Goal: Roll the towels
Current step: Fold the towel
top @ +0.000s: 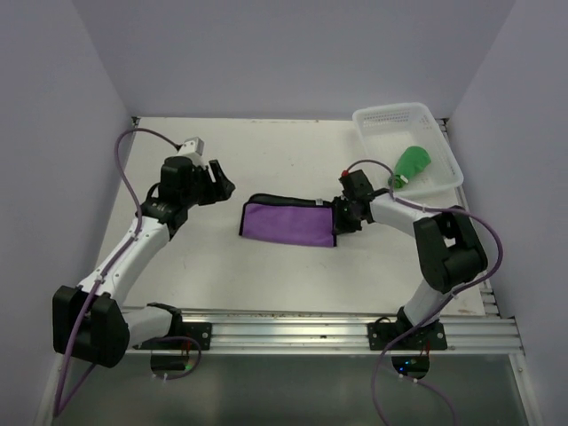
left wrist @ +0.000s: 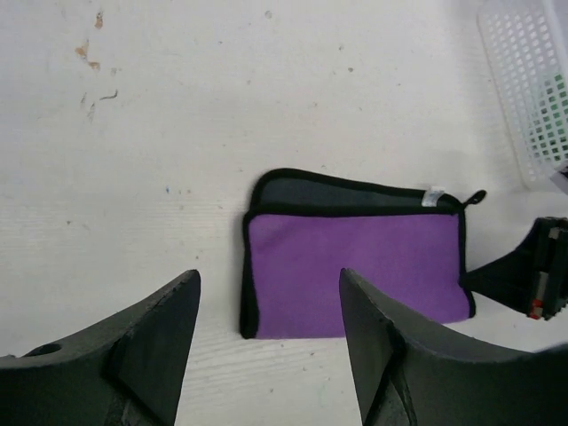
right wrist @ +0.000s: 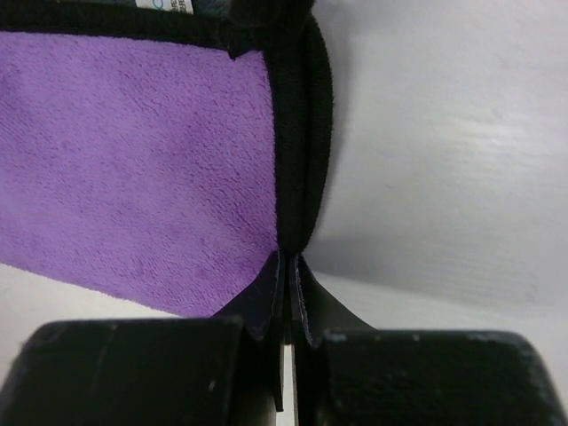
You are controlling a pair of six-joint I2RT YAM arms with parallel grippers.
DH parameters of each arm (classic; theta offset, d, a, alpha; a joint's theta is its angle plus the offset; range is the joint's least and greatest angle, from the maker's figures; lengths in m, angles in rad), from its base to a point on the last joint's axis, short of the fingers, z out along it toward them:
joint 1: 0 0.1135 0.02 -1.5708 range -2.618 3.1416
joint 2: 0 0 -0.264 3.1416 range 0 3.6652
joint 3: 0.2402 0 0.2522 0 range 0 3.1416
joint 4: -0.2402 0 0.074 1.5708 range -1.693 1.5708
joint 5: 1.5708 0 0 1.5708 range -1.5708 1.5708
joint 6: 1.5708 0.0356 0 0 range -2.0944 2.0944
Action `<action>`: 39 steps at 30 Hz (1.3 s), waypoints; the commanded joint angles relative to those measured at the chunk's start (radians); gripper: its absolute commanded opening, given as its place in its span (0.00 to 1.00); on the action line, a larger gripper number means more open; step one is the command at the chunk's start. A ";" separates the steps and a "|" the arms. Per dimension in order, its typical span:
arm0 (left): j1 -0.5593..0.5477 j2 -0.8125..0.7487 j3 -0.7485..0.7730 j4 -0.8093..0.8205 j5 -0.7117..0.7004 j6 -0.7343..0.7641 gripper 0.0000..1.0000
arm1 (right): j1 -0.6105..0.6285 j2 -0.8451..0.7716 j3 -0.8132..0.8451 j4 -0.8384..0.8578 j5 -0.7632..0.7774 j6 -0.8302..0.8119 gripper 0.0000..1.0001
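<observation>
Right gripper [right wrist: 288, 266] jaws together at black edging [right wrist: 297, 133] of purple towel [right wrist: 133, 160], folded flat on table [top: 266, 275]; bite looks shallow, cloth may slip once rolling starts. Left gripper [left wrist: 268, 284] apart, clear of it. Green towel [top: 413, 162] in basket [top: 382, 115].

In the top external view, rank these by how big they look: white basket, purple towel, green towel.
Largest: white basket.
Next: purple towel, folded flat, with a smaller outline than the basket.
Smallest: green towel, bundled inside the basket.

walls [top: 284, 53]: plain pale lilac, three sides | table [top: 266, 275]: white, faintly stained | near edge: metal rail [top: 293, 327]
</observation>
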 commanded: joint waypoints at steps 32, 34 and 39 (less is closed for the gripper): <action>-0.022 0.315 -0.006 0.057 0.303 0.040 0.46 | 0.219 -0.045 0.373 -0.379 0.124 -0.083 0.00; -0.036 0.327 -0.020 0.074 0.283 0.029 0.45 | 0.221 -0.030 0.391 -0.382 0.120 -0.080 0.00; -0.057 0.349 -0.046 0.132 0.234 -0.020 0.45 | 0.233 -0.003 0.440 -0.376 0.101 -0.069 0.00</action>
